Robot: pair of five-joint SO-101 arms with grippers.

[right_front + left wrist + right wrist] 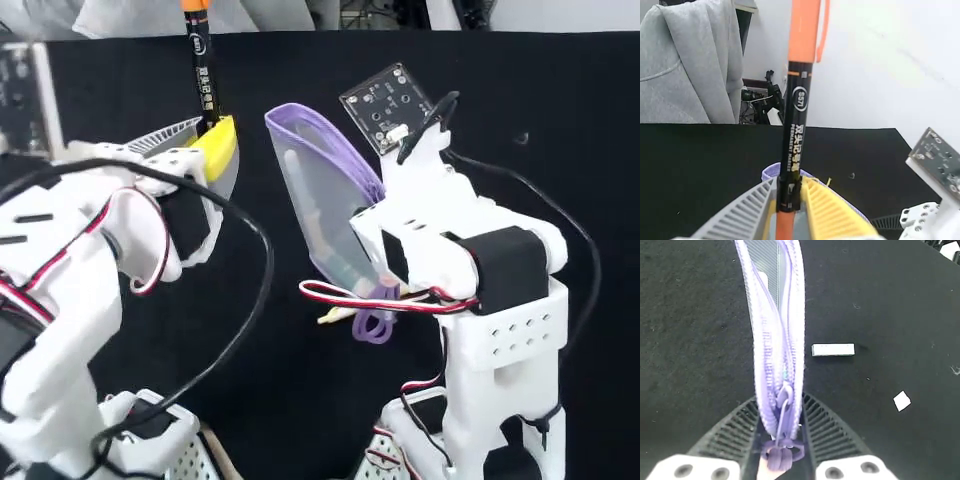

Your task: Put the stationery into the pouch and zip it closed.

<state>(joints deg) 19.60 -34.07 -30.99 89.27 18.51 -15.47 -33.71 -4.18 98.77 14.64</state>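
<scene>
Table [560, 120]: black cloth is covering it; both of your arms are standing at its near edge.
Pouch [775, 340]: it is hanging off the table, held up edgewise, lilac zip edge on top. The two zip sides are standing slightly apart along most of the length.
Right gripper [782, 412]: your jaws are clamping the pouch's end, right at the zip pull [782, 400].
Left gripper [788, 192]: your jaws are pinching the marker [797, 110] near its lower end. In the high view they are hovering just beside the pouch mouth, not touching it.
Marker: it is standing upright, black barrel, orange cap uppermost, outside the pouch.
White block [833, 349]: it is lying flat on the cloth, near the pouch.
Paper scrap [901, 400]: it is lying on the cloth, well apart from the block.
</scene>
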